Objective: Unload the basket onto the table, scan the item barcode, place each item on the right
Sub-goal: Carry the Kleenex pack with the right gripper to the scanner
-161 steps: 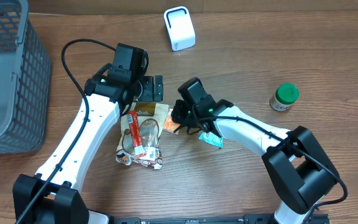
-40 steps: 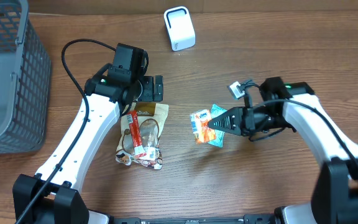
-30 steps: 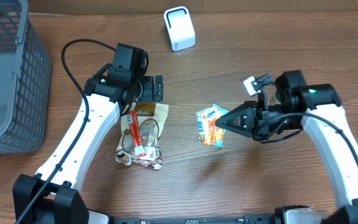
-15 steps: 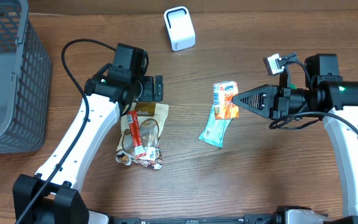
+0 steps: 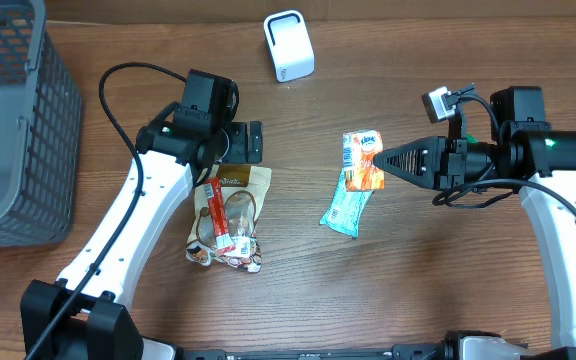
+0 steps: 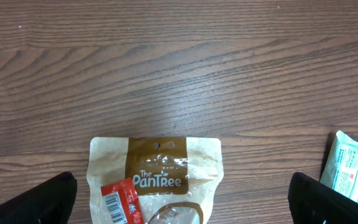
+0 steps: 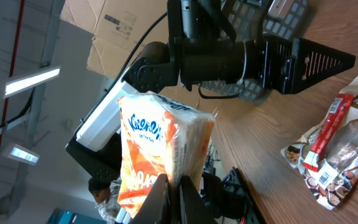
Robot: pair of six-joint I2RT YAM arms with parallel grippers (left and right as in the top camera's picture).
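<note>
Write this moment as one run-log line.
right gripper: shut on tissue pack, aloft | left gripper: open above snack pouch | scanner: not yet reached

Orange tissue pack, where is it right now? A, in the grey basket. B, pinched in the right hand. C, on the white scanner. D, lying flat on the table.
B: the right hand is shut on the edge of the orange tissue pack, holding it above the table.
</note>
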